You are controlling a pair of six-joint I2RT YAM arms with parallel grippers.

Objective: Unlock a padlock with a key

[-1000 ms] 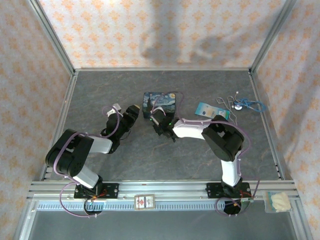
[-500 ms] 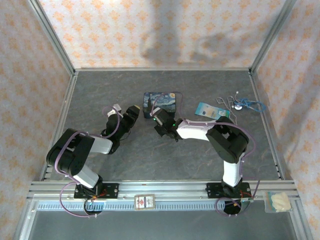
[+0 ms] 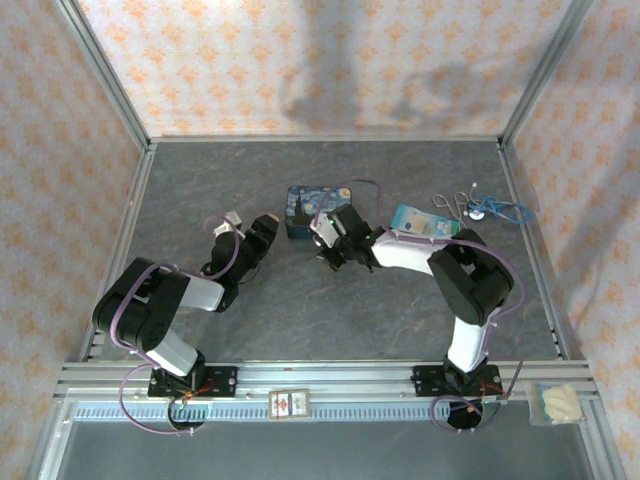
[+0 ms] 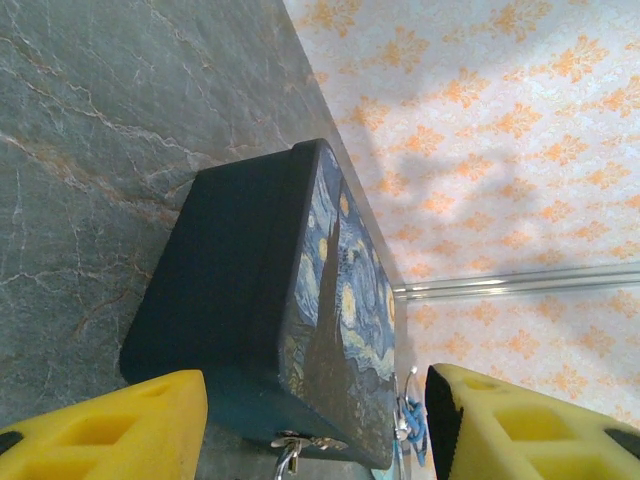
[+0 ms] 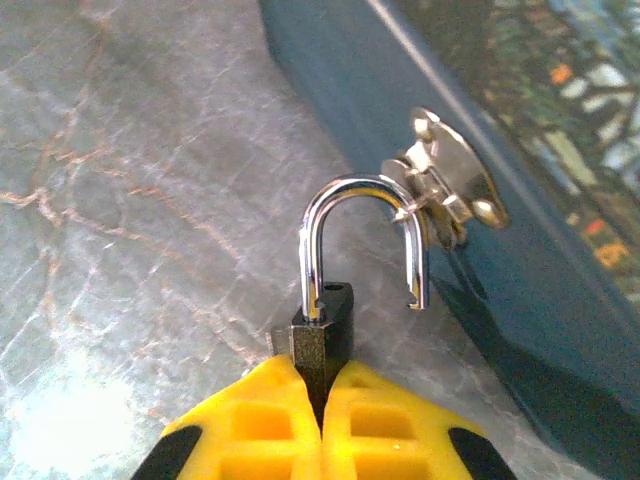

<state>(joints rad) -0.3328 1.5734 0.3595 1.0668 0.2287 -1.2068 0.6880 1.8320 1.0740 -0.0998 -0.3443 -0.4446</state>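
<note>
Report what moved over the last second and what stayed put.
The right gripper swung to the right and slightly toward the back wall, along the front of the blue tin, with its elbow following. It is now clamped on the body of the padlock, whose shackle stands open at the tin's hasp. The left gripper stayed in place with its jaws open, and the tin did not shift.

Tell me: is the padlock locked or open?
Open: one shackle leg of the padlock hangs free of its body, hooked through the tin's clasp.
</note>
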